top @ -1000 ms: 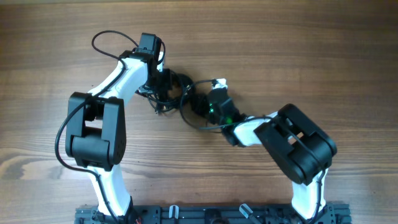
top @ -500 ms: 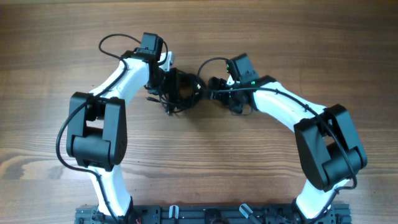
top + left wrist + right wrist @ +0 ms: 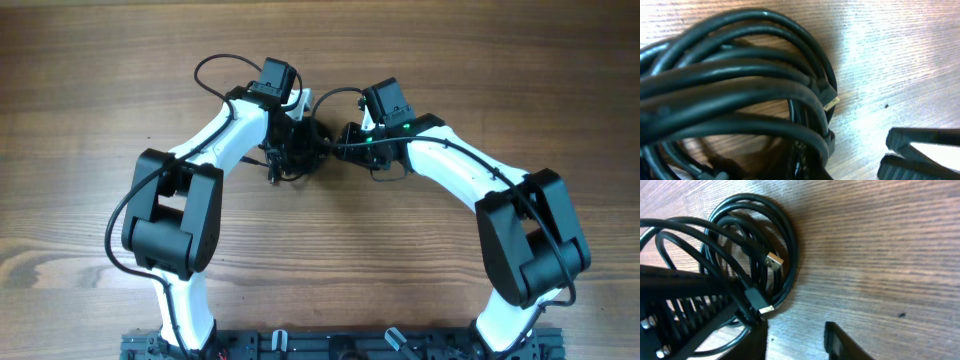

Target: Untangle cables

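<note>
Overhead: both arms meet at mid-table, cables (image 3: 300,155) bunched in small dark knot between them on wooden table (image 3: 320,270). Left gripper (image 3: 288,135) sits on knot, fingers pressed together, pinching strands; exact grip point hidden from above. Right gripper (image 3: 345,140) just beside knot.
Left wrist view: thick loops fill frame close to lens, gold-tipped plug (image 3: 831,102) at coil's right edge.
Right wrist view alone shows right fingers spread, bare wood in gap, strand with small plug (image 3: 760,307) lying against one finger; flat metal plug (image 3: 774,261) inside coil.
</note>
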